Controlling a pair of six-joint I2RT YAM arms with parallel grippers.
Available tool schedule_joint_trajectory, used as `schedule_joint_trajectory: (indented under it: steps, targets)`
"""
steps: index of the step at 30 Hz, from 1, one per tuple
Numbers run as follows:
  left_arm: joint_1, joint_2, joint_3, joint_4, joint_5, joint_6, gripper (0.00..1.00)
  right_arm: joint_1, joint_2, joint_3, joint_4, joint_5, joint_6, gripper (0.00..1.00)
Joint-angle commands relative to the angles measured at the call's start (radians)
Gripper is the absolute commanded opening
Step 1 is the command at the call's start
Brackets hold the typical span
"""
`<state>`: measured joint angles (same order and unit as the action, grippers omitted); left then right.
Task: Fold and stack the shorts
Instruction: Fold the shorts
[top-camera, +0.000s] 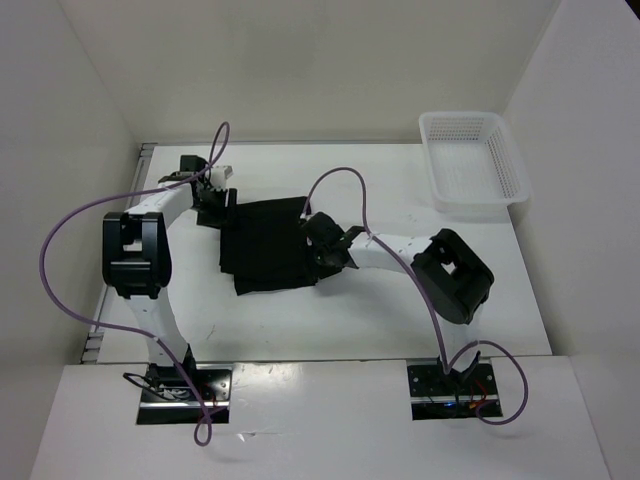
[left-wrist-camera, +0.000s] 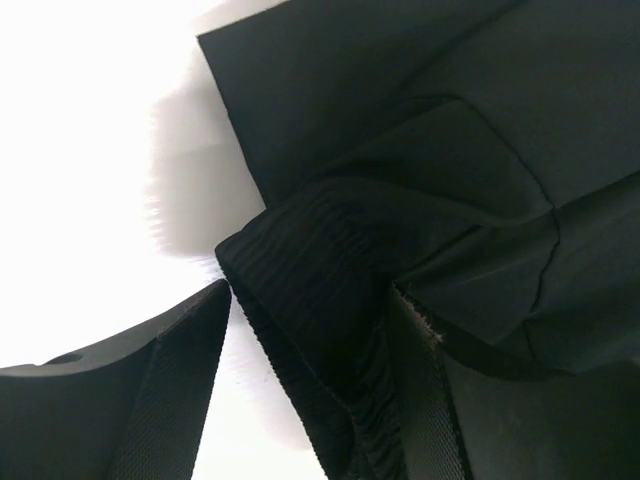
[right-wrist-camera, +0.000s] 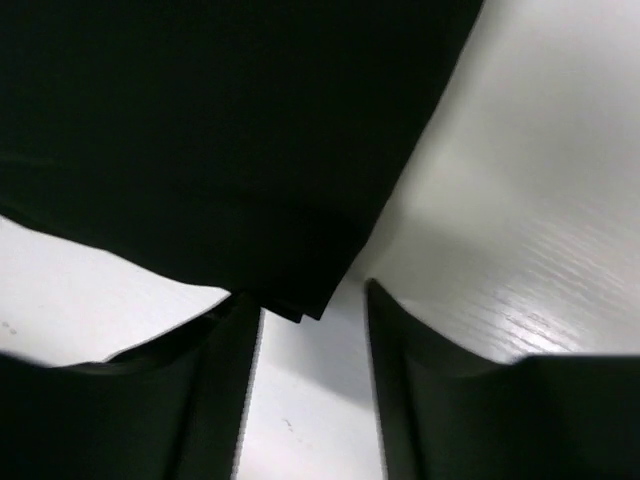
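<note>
Shorts (top-camera: 268, 245): lying mid-worktop (top-camera: 400, 320) as a rough dark slab between my two tools.
Left tool (top-camera: 212, 203): spread wide, with the waistband bunched in the gap but not pinched.
Right tool (top-camera: 320, 250): parted at the slab's right corner, gripping nothing.
Done: I judge at least one fold laid.
Remaining: squaring up and stacking; I see no stack.

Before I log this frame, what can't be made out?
Top view: left tool and right tool fingertips blend into the black shorts; contact unclear.
Left wrist view: bunched waistband hides part of one finger.
Right wrist view: shorts very dark, cut by the top edge; layers unreadable.
</note>
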<state>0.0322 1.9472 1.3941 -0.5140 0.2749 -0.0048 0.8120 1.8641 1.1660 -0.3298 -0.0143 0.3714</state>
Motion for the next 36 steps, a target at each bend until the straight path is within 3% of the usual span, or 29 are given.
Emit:
schedule_joint_trajectory:
  steps: [1,2,4,5,7,10,13,17,21,36]
  targets:
    - [0.005,-0.007,0.022,0.057,-0.017,0.005,0.68,0.009,0.046,0.023,0.029,0.025,0.018,0.48]
    - [0.005,-0.007,0.011,0.066,-0.017,0.005,0.65,0.000,0.046,0.023,0.029,0.025,0.029,0.34]
    - [0.005,-0.007,0.002,0.066,-0.017,0.005,0.52,-0.011,0.037,-0.002,0.038,0.025,0.041,0.20]
    - [0.005,-0.007,0.002,0.066,-0.008,0.005,0.48,-0.023,0.037,-0.012,0.055,0.025,0.052,0.08]
    - [0.005,-0.007,0.002,0.066,0.001,0.005,0.36,-0.036,0.008,-0.031,0.075,0.025,0.052,0.00]
    - [0.005,-0.007,0.002,0.066,0.023,0.005,0.26,-0.047,-0.016,-0.040,0.084,0.025,0.043,0.00]
    - [0.005,-0.007,0.011,0.066,0.023,0.005,0.26,-0.047,-0.058,-0.078,0.075,-0.002,0.032,0.00]
    - [-0.005,0.035,0.034,0.043,0.070,0.005,0.37,-0.047,-0.141,-0.178,0.057,-0.033,0.041,0.00]
    - [-0.060,0.044,0.034,0.034,0.115,0.005,0.37,-0.022,-0.215,-0.245,0.057,-0.056,0.066,0.00]
    - [-0.192,0.148,0.146,0.098,0.135,0.005,0.39,0.000,-0.319,-0.390,0.046,0.126,0.259,0.03]
